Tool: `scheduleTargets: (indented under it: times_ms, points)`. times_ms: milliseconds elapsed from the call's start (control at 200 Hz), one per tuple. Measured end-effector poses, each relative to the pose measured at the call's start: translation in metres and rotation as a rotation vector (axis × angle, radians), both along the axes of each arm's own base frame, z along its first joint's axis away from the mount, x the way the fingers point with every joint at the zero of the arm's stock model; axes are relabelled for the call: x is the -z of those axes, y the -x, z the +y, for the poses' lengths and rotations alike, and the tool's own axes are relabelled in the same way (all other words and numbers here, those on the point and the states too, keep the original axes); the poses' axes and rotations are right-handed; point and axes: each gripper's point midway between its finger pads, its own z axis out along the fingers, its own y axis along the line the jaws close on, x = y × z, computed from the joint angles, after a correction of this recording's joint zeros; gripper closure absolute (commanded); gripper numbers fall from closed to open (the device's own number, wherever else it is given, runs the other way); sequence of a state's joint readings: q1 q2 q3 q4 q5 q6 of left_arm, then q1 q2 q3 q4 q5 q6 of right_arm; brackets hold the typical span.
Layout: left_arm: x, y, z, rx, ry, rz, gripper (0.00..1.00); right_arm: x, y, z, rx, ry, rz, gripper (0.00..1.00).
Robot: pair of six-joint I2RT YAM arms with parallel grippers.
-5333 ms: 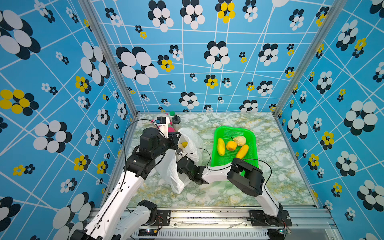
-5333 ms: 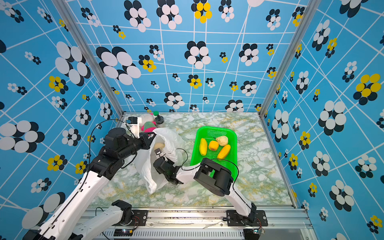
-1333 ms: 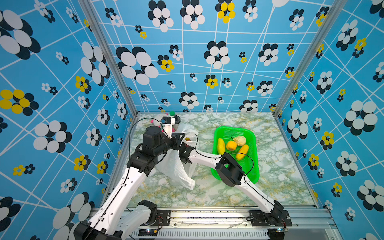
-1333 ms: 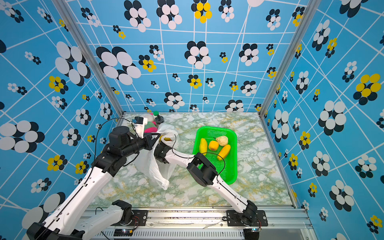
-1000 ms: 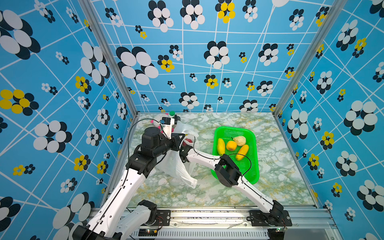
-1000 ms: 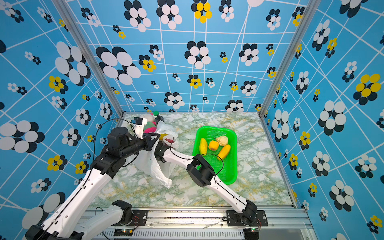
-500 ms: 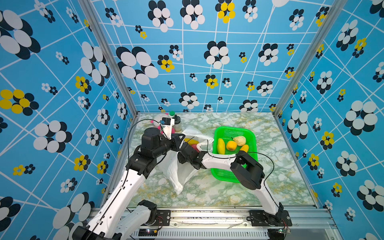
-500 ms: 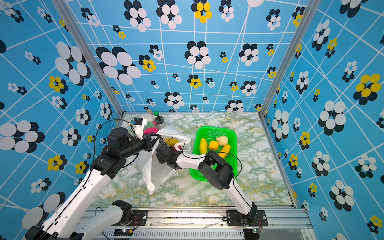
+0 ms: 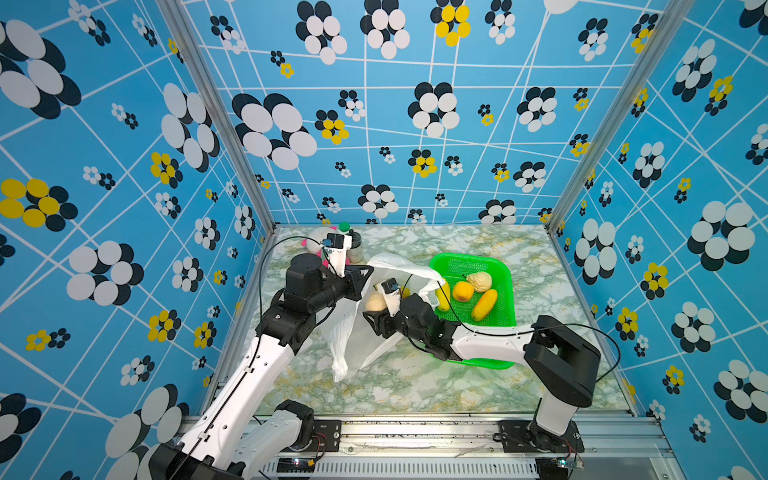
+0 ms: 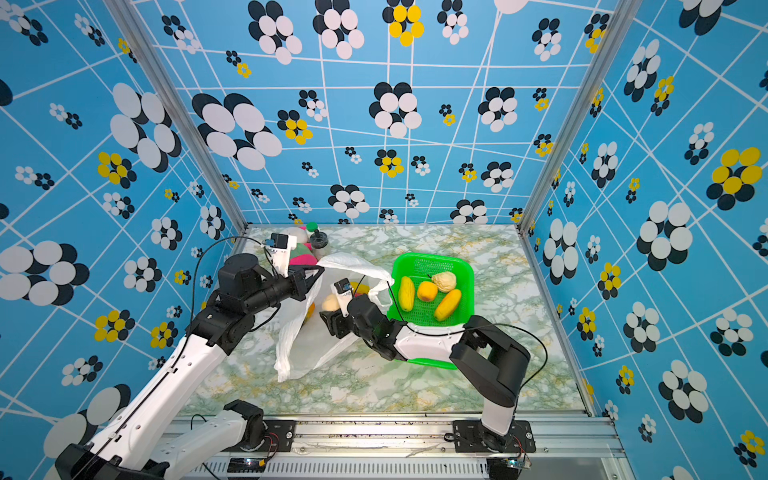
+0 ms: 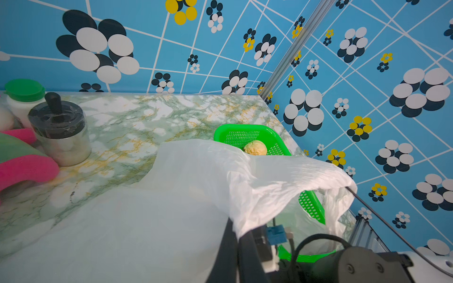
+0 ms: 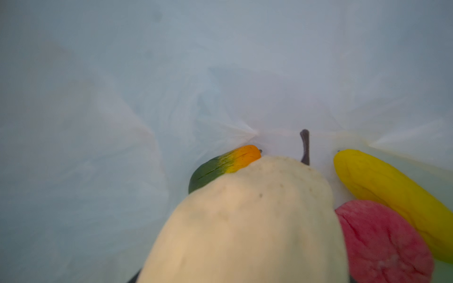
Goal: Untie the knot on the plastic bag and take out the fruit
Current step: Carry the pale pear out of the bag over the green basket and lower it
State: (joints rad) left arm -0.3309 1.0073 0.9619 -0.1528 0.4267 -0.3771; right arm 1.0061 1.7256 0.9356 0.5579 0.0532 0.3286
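Note:
My left gripper (image 9: 367, 271) is shut on the rim of the white plastic bag (image 9: 353, 332), holding its mouth up and open; in the left wrist view the dark fingers (image 11: 229, 245) pinch the film. The knot is out of view. At the bag's mouth my right gripper (image 9: 375, 318) is shut on a pale cream fruit (image 9: 375, 302), which fills the right wrist view (image 12: 245, 220). Behind it inside the bag lie a green-orange fruit (image 12: 220, 166), a yellow one (image 12: 392, 193) and a pink-red one (image 12: 382, 240).
The green basket (image 9: 503, 276) stands right of the bag, holding two yellow fruits, an orange one (image 9: 462, 291) and a cream bumpy one (image 9: 480, 281). At the back left are a steel jar (image 11: 61, 132), a green-capped white bottle (image 11: 23, 98) and a plush toy (image 11: 19, 161).
The right gripper, a second ago deep in the bag near the left gripper, has lifted up with the cream fruit. The left gripper still holds the rim up.

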Motion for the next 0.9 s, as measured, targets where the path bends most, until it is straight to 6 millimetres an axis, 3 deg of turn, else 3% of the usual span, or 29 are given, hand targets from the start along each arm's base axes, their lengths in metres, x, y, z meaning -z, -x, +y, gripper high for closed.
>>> scheduleTargets:
  times_ms: [205, 430, 705, 900]
  points:
    - [0.001, 0.004, 0.003, -0.012, 0.004, -0.011, 1.0, -0.064, 0.034, -0.04, -0.038, -0.155, -0.091, 0.54]
    - [-0.008, 0.016, 0.019, -0.075, 0.003, -0.055, 1.0, -0.107, 0.061, -0.103, 0.02, -0.258, -0.178, 0.54]
    - [-0.006, 0.018, 0.024, -0.103, -0.01, -0.047, 1.0, -0.145, 0.063, -0.177, 0.232, -0.265, -0.296, 0.54]
    - [0.008, 0.008, 0.024, -0.127, -0.034, -0.008, 1.0, -0.143, 0.063, -0.207, 0.324, -0.248, -0.327, 0.55]
